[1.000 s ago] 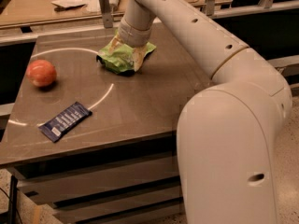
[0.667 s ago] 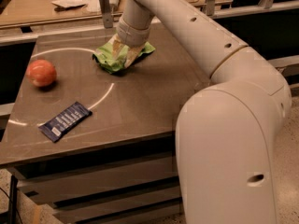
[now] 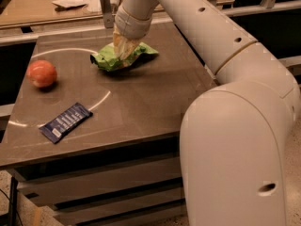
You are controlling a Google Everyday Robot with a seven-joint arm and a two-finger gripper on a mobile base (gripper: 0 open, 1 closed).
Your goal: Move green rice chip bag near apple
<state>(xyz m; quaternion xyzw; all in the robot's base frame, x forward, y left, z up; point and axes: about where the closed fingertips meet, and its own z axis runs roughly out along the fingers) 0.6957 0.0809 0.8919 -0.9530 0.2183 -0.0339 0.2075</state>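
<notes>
Carry leftward, low and gentle.
The apple (image 3: 41, 73) sits at the left of the bench (image 3: 141, 107); the green rice chip bag (image 3: 106, 60) is at the far middle, well apart, pinched from above by the hand (image 3: 123, 50). Better to release it just beside the fruit, without nudging it.

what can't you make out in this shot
- Middle of the bag: camera view, covered by the gripper on top of it.
- Print on the blue bar: camera view, too small.
- Clutter on the far table: camera view, cut by the top edge.
</notes>
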